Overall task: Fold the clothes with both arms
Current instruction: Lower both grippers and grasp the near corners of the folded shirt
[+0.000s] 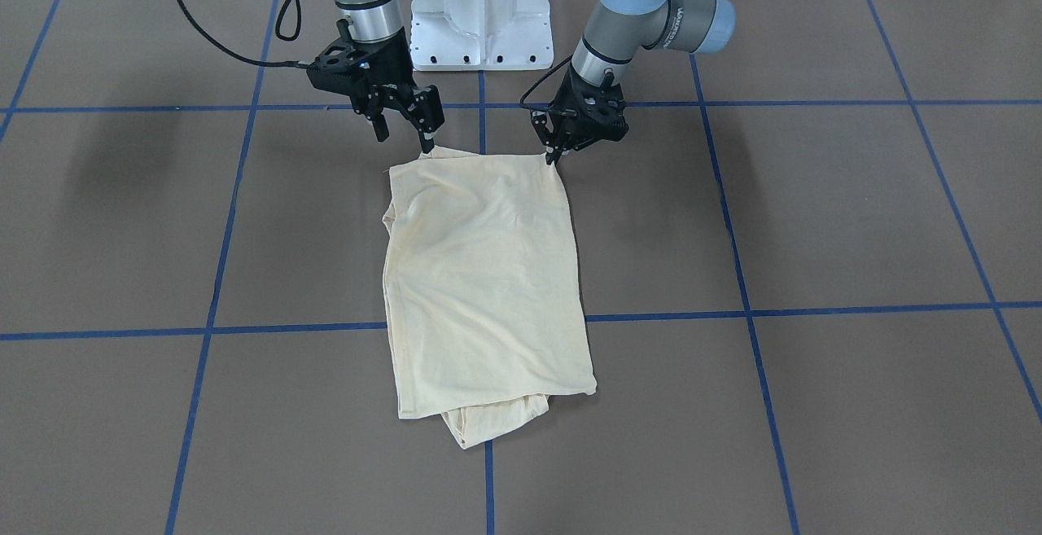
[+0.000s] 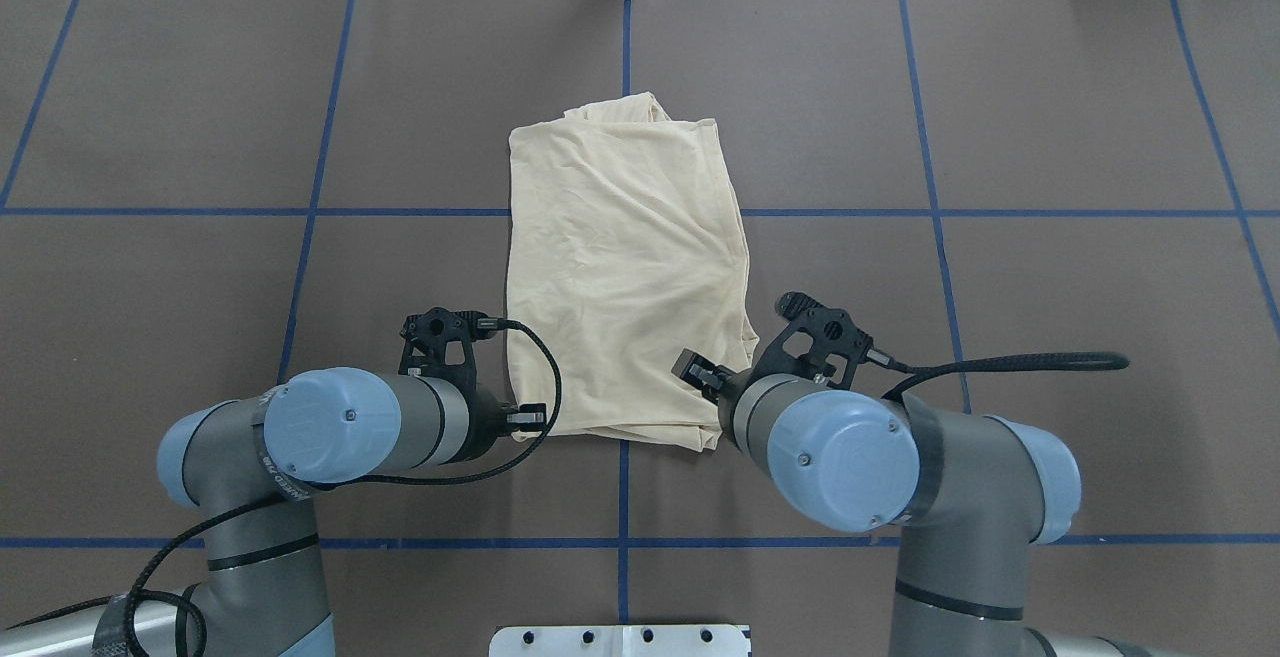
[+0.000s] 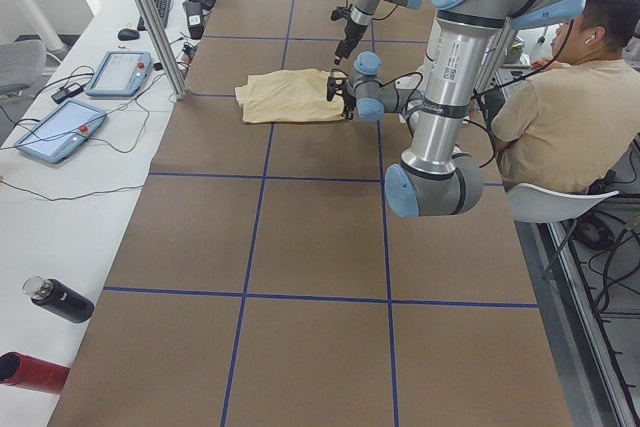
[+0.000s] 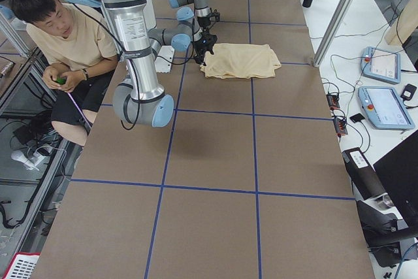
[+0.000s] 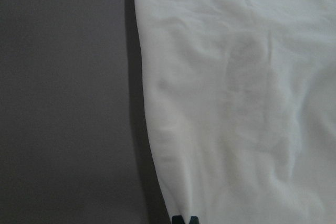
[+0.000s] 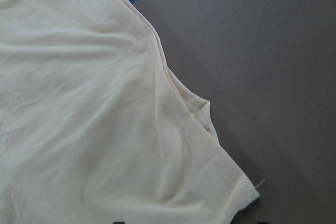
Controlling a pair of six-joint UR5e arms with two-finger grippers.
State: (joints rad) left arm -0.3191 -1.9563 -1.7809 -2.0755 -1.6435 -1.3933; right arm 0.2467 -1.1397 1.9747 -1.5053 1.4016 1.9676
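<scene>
Exterior front-facing: the shirt (image 1: 488,274) lies mid-worktop (image 1: 814,217), folded to a plain rectangle. No print shows, and some fabric pokes out under the far edge. The arms sit at the two robot-side corners, likely the grab points for a fold away from the robot. The left end effector (image 1: 554,157) has its fingers pressed together on its corner and looks to be pinching the hem. The right end effector (image 1: 403,140) is spread. One fingertip hovers above the other corner, the other finger is off the cloth, so there is no grip there.

Overhead exterior: the wrists cover both near corners, so contact is unreadable. The shirt straddles the centre tape line (image 2: 627,47), roughly even between the arms, which suits a two-arm lift.

Exterior left: too small to read finger state. The shirt is flat, with the arms low at its robot-side edge. A person (image 3: 560,117) sits behind the robot, well apart from the shirt.

Exterior right: same layout, nothing more to read.

Left wrist-mounted: the camera is close over the cloth. The fingertips sit together on the shirt edge at the bottom of the frame, and the low pose fits a pinch.

Right wrist-mounted: the corner rests on the worktop with several hems stacked, probably why the fingers are wide. The right needs to close on all layers before any lift, or a one-sided pull would skew the fold.
</scene>
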